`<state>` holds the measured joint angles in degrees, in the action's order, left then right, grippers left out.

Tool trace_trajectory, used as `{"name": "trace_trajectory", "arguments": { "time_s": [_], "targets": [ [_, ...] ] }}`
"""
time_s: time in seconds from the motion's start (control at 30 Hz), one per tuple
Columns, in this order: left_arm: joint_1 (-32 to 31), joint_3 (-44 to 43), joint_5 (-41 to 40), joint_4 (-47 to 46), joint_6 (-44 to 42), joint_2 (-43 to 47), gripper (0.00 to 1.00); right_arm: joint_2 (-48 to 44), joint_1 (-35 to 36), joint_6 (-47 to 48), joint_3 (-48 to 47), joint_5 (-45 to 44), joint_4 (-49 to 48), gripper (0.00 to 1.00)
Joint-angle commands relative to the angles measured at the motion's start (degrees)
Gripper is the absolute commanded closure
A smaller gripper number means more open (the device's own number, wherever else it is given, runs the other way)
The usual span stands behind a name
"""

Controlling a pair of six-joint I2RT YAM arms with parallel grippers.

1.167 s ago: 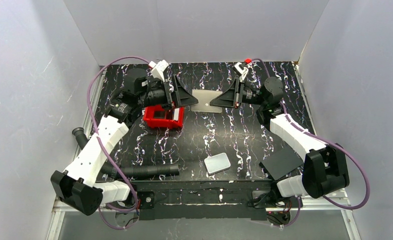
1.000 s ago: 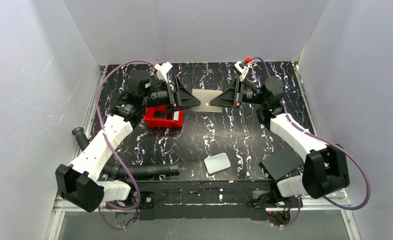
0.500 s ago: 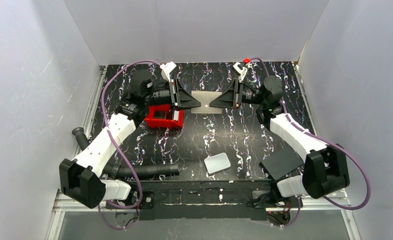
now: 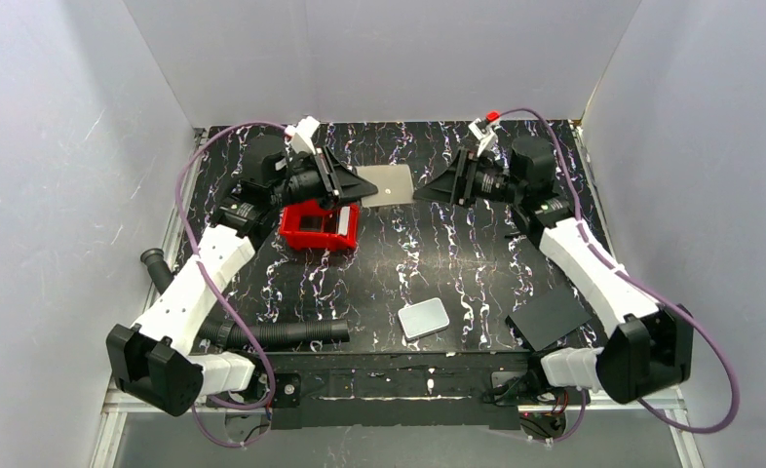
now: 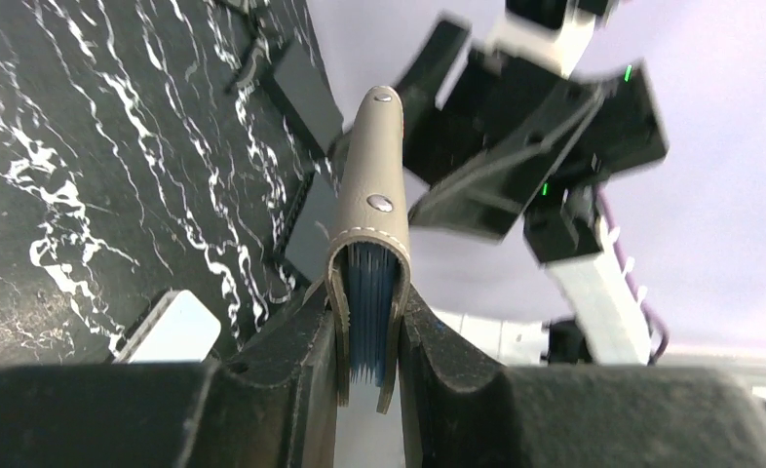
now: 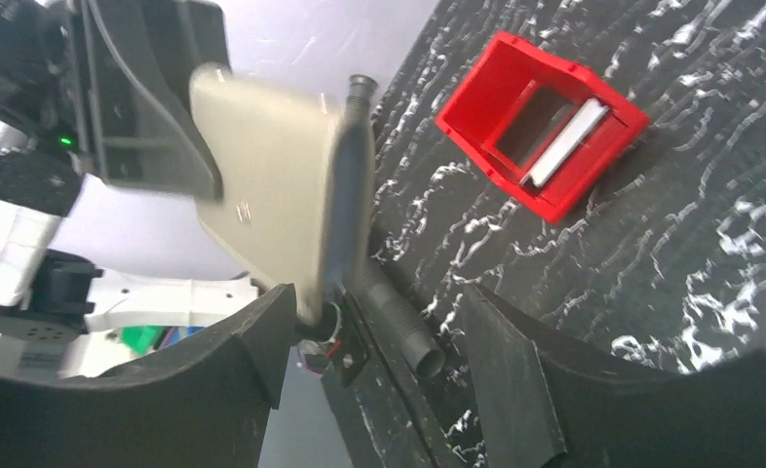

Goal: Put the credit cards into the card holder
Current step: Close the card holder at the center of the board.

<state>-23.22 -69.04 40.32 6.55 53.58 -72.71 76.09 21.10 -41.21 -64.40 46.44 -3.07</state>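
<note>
Marbled table (image 4: pixel 438 273), red tray (image 4: pixel 313 240); card holder (image 4: pixel 386 183) in left jaws, right jaws wide.

The table (image 4: pixel 457 273) is black with white wiggly streaks. The card holder (image 5: pixel 364 234) is grey-brown, with white stitches and two shiny silver dots. The cards (image 5: pixel 364 307) inside it show dark blue edges. The tray (image 4: pixel 316 242) is red. The slab (image 4: pixel 424 319) is pale grey-white. The cables (image 4: pixel 177 195) are purple.

Right of the red tray (image 4: pixel 319 226) we found bare table (image 4: pixel 438 255); the card holder (image 4: pixel 386 183) hung beyond it, a white slab (image 4: pixel 424 319) and hose (image 4: pixel 282 334) nearer.
</note>
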Motion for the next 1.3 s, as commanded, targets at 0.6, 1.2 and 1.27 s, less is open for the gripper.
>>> {"name": "trace_trajectory", "arguments": {
  "time_s": [0.6, 1.2, 1.27],
  "targets": [
    [0.88, 2.87, -6.55, -9.79, 22.62, 0.67, 1.00, -5.57, 10.15, -10.99, 12.07, -12.65, -32.41, 0.64],
    [0.84, 3.71, -3.60, -10.85, 23.29, 0.44, 1.00, -4.16, 11.09, -1.45, 6.55, -14.39, -22.03, 0.51],
    [0.79, 3.66, -3.50, -11.09, 23.41, 0.24, 1.00, -3.52, 11.65, -2.09, 6.40, -14.26, -23.31, 0.56]
  ]
}}
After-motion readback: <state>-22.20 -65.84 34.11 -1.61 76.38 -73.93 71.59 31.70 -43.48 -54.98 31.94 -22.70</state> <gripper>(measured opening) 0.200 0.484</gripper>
